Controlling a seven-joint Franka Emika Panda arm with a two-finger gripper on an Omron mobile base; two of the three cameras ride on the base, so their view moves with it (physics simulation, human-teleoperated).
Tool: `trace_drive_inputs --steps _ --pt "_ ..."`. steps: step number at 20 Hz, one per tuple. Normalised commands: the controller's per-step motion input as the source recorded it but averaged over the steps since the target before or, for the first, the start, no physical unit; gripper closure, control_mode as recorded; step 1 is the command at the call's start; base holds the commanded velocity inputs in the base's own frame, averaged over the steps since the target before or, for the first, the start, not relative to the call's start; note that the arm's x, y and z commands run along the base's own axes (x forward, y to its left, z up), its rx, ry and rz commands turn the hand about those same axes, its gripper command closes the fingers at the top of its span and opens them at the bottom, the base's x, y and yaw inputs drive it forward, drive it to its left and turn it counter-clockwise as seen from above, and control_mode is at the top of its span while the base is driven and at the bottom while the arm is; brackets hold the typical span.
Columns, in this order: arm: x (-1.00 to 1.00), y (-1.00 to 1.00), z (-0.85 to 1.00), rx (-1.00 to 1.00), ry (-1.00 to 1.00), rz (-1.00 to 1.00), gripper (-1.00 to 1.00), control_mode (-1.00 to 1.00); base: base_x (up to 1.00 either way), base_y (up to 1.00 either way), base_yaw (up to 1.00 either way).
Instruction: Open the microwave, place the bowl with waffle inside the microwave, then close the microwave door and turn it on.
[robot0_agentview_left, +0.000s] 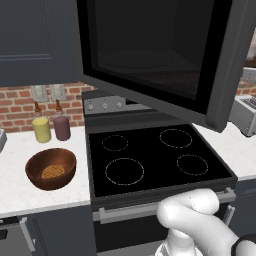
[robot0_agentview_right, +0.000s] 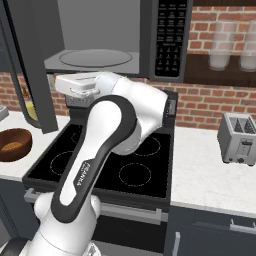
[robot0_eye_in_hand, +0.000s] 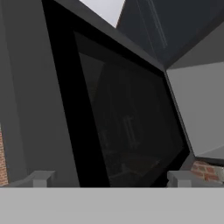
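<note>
The microwave (robot0_agentview_right: 100, 35) hangs above the stove with its grey interior and round turntable (robot0_agentview_right: 95, 57) exposed. The microwave door (robot0_agentview_left: 150, 50) stands swung out to the left, its black window (robot0_eye_in_hand: 127, 118) close in front of the hand camera. My gripper (robot0_eye_in_hand: 110, 180) is open, its two fingertips (robot0_eye_in_hand: 41, 178) wide apart with nothing between them, facing the inner side of the door. The white hand (robot0_agentview_right: 75, 86) sits just below the microwave's open mouth. The reddish-brown bowl (robot0_agentview_left: 50, 167) rests on the left counter with the waffle (robot0_agentview_left: 53, 171) inside it.
A black cooktop (robot0_agentview_left: 155, 155) lies under the microwave. A yellow jar (robot0_agentview_left: 41, 129) and a purple jar (robot0_agentview_left: 61, 126) stand behind the bowl. A silver toaster (robot0_agentview_right: 239, 137) sits on the right counter (robot0_agentview_right: 205, 175). The keypad strip (robot0_agentview_right: 167, 35) is right of the cavity.
</note>
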Motion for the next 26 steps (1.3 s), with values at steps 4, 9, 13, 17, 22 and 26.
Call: trace_drive_inputs --steps 4,9,13,17,22,26 --pt "-0.20 0.51 0.00 0.00 0.02 0.08 -1.00 -1.00 0.00 0.00 0.00" --pt "-0.25 0.58 0.00 0.00 0.00 0.08 -1.00 -1.00 0.00 0.00 0.00" --pt "-0.35 0.62 0.00 0.00 0.00 0.09 -1.00 -1.00 0.00 0.00 0.00" --pt "-0.32 0.64 0.00 0.00 0.00 0.08 -1.00 -1.00 0.00 0.00 0.00" --pt "-0.07 0.78 0.00 0.00 0.00 0.04 -1.00 -1.00 0.00 0.00 0.00" --pt "-0.03 0.73 0.02 -0.05 0.00 0.00 -1.00 -1.00 0.00 0.00 0.00"
